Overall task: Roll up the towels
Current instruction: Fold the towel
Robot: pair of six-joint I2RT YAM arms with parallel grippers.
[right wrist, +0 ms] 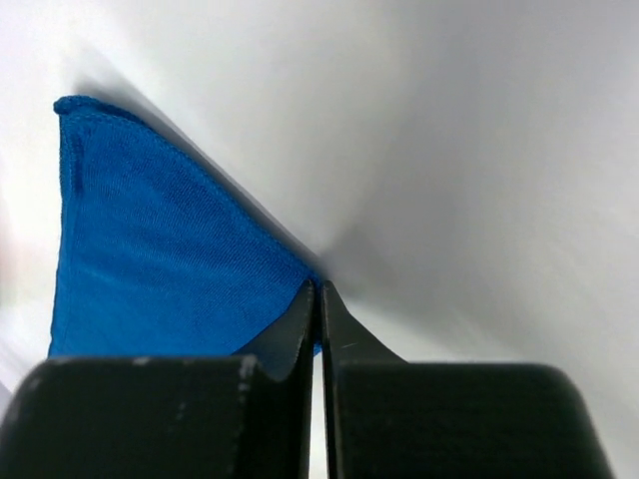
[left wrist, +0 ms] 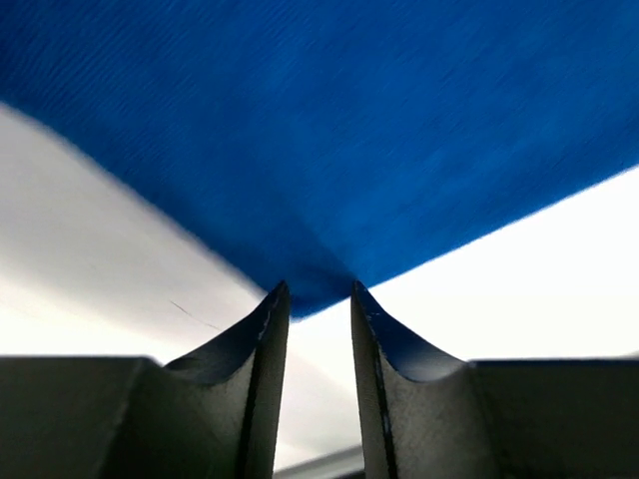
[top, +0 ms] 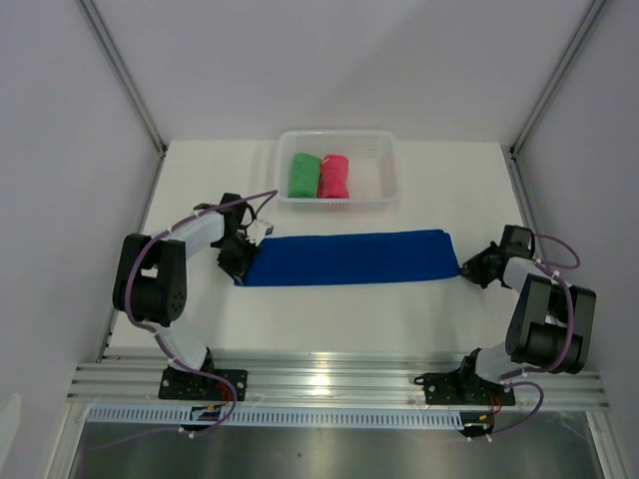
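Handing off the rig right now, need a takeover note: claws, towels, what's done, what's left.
Claws: left claw is part open at the left end of the blue towel; right claw is shut, pinching its right corner.
Things: the blue towel lies as a long, flat folded strip across the table, held only by the right claw. The green towel and pink-red towel sit side by side in the white basket.
Done: green and pink-red are rolled.
Left: roll the blue one; it probably goes in the basket's free right side.
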